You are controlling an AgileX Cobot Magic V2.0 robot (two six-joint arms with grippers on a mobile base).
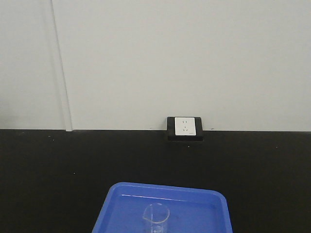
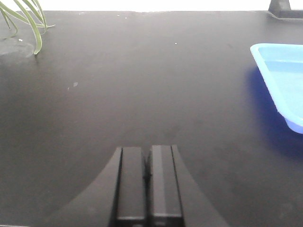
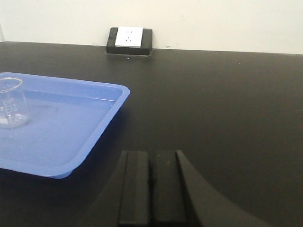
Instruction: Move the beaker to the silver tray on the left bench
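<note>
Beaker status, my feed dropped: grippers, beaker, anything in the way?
Left gripper shut, empty; right gripper shut, empty. Beaker upright in blue tray, untouched. No silver tray in view. Nothing seen blocking.

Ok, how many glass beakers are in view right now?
1. The small clear glass beaker stands upright inside the blue plastic tray on the black countertop. Others may sit outside the views.

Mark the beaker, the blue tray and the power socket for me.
beaker (image 1: 156, 219): front-facing view, on its clear glass wall.
blue tray (image 1: 170, 188): front-facing view, on its far rim.
power socket (image 1: 185, 126): front-facing view, on the white faceplate.
</note>
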